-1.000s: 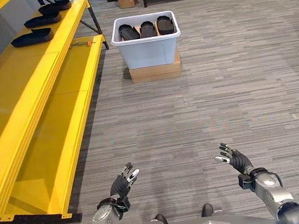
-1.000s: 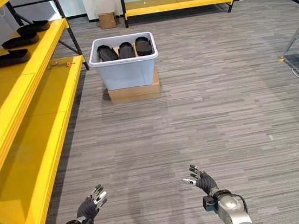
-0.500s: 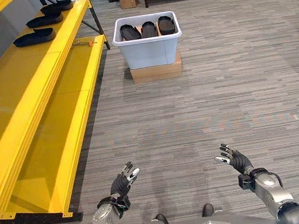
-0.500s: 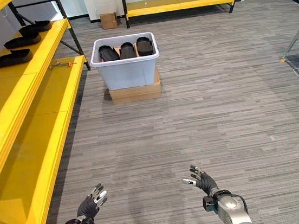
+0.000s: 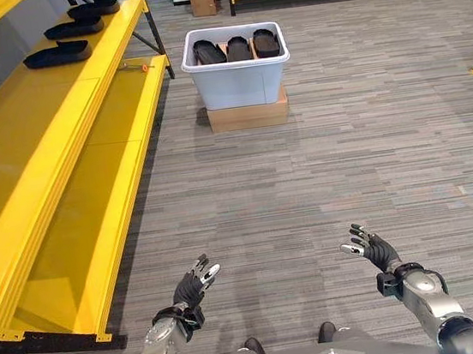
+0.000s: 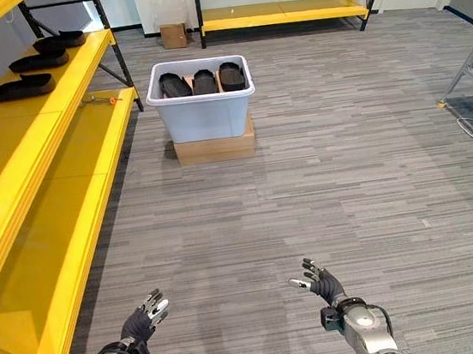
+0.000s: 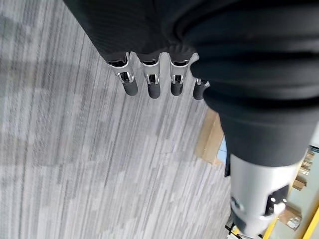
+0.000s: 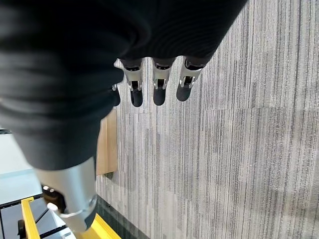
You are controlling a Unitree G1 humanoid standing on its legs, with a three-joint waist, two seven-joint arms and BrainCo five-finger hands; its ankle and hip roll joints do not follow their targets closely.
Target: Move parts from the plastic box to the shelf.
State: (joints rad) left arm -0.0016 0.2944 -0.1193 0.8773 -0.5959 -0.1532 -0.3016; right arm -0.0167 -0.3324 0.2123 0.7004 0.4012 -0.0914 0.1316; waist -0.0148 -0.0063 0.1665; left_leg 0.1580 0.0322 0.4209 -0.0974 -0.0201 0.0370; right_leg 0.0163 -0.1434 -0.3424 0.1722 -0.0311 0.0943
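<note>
A: How are the fingers held?

B: On the left hand (image 5: 192,288) they are spread and relaxed, nothing in them; the same is seen on the right hand (image 5: 373,251). Both are raised low over the carpet floor (image 5: 320,158), palms roughly facing each other.

A: And where are the parts to be found?

B: Three black parts (image 5: 238,48) are stood side by side in the plastic box (image 5: 237,77), which is set on a flat cardboard box (image 5: 248,115), straight ahead and well apart from both hands. Their long axes are pointed away from the robot, toward the box's far rim.

A: Which hand is nearer?

B: Neither by much; the box is placed almost between the two, slightly toward the left hand's side. It is judged that the gap must be closed by walking before anything can be reached.

A: And the shelf?

B: The yellow shelf (image 5: 51,139) is run along the robot's left. Three black parts (image 5: 58,54) are already laid near the far end of its upper board.
</note>
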